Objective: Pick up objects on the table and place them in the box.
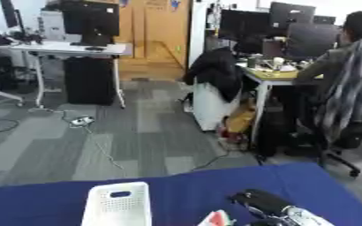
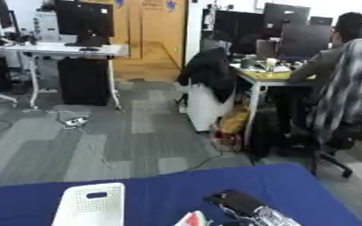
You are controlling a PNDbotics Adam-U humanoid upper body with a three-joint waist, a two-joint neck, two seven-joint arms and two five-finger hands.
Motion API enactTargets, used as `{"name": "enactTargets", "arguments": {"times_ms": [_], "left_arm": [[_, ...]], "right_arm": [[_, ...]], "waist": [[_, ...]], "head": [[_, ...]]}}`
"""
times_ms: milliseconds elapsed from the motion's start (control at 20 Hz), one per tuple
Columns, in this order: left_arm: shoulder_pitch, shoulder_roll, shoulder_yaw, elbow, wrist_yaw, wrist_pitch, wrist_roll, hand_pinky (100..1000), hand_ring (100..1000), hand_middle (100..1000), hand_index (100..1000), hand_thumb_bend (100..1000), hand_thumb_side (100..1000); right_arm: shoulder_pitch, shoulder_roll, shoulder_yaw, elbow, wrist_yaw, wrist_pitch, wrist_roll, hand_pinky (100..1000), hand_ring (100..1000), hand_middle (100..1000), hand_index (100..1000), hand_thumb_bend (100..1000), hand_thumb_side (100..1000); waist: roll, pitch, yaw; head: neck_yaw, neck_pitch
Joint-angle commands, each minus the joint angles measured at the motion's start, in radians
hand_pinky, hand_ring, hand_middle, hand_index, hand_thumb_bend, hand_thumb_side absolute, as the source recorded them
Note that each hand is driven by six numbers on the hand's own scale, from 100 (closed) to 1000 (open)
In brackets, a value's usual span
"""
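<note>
The robot's right hand (image 1: 273,208) is seen at the lower edge of the blue table (image 1: 184,185), silver at the wrist and black toward the fingers. Its fingertips are cut off by the frame, so it cannot be told how far the hand is opened or whether anything is held. Just to the left of the hand, at the bottom edge, a small object (image 1: 216,219) with red and white colour is partly seen; it seems to be touching or nearly touching the fingers, but this cannot be decided.

Further to the left of the hand, well apart from it, the white perforated box (image 1: 118,205) is standing with a slot handle in its far wall. The left hand is not shown in either view.

It is judged that the step in hand is the picking of the small object. The next move calls for the object to be brought leftward over the rim of the box and released inside.

No brand, label or writing can be read on the box, the object or the table.
</note>
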Motion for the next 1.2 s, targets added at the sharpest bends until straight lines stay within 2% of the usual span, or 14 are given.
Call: {"name": "enactTargets", "arguments": {"times_ms": [50, 450, 700, 800, 850, 950, 1000, 1050, 1100, 1150, 1200], "left_arm": [[-0.013, 0.02, 0.001, -0.01, 0.005, -0.003, -0.005, 554, 602, 783, 851, 183, 991], [-0.021, 0.01, -0.001, -0.011, 0.008, 0.001, -0.005, 556, 603, 783, 850, 185, 991], [-0.031, -0.004, -0.002, -0.018, 0.011, 0.007, -0.001, 558, 605, 783, 850, 186, 992], [-0.034, -0.008, -0.002, -0.021, 0.012, 0.01, 0.002, 559, 605, 783, 850, 186, 991], [-0.035, -0.01, -0.002, -0.022, 0.012, 0.012, 0.003, 559, 605, 783, 850, 186, 991], [-0.037, -0.012, -0.002, -0.025, 0.012, 0.014, 0.004, 559, 605, 783, 850, 186, 991], [-0.038, -0.013, -0.002, -0.025, 0.012, 0.014, 0.004, 559, 605, 783, 850, 186, 991], [-0.038, -0.013, -0.002, -0.026, 0.013, 0.015, 0.004, 559, 605, 783, 850, 186, 991], [-0.038, -0.013, -0.002, -0.026, 0.013, 0.015, 0.004, 559, 605, 783, 850, 186, 991], [-0.038, -0.013, -0.003, -0.026, 0.013, 0.015, 0.004, 559, 605, 783, 850, 186, 990], [-0.038, -0.013, -0.003, -0.027, 0.013, 0.015, 0.004, 559, 605, 783, 850, 185, 990]], "right_arm": [[-0.019, -0.011, -0.003, -0.001, 0.015, -0.017, -0.006, 958, 863, 818, 1000, 567, 1000], [-0.033, 0.022, 0.011, 0.022, 0.045, -0.032, -0.027, 955, 873, 847, 1000, 570, 1000], [-0.029, 0.036, 0.005, 0.035, 0.079, -0.015, -0.092, 940, 880, 885, 1000, 547, 1000], [-0.021, 0.04, 0.003, 0.044, 0.094, -0.001, -0.117, 918, 870, 881, 1000, 563, 1000], [-0.016, 0.04, 0.002, 0.05, 0.102, 0.005, -0.126, 823, 821, 844, 1000, 568, 1000], [-0.005, 0.044, -0.007, 0.062, 0.109, 0.03, -0.149, 544, 707, 775, 1000, 621, 1000], [0.001, 0.045, -0.011, 0.069, 0.109, 0.045, -0.158, 368, 613, 720, 1000, 622, 1000], [0.007, 0.046, -0.014, 0.077, 0.106, 0.059, -0.166, 282, 575, 689, 1000, 624, 1000], [0.013, 0.046, -0.016, 0.084, 0.104, 0.071, -0.169, 154, 506, 639, 1000, 618, 1000], [0.018, 0.046, -0.018, 0.09, 0.102, 0.08, -0.169, 100, 428, 582, 1000, 618, 1000], [0.021, 0.046, -0.019, 0.092, 0.1, 0.085, -0.17, 100, 328, 509, 1000, 598, 999]], "waist": [[0.002, -0.013, 0.0], [0.002, -0.011, 0.008], [0.002, -0.006, 0.018], [0.002, -0.004, 0.023], [0.001, -0.002, 0.024], [0.002, 0.0, 0.026], [0.002, 0.0, 0.026], [0.003, 0.0, 0.026], [0.003, 0.0, 0.026], [0.004, 0.001, 0.025], [0.004, 0.001, 0.025]], "head": [[0.008, -0.005], [0.002, -0.005], [-0.009, -0.009], [-0.013, -0.013], [-0.014, -0.014], [-0.014, -0.016], [-0.013, -0.017], [-0.013, -0.019], [-0.013, -0.02], [-0.013, -0.021], [-0.013, -0.022]]}}
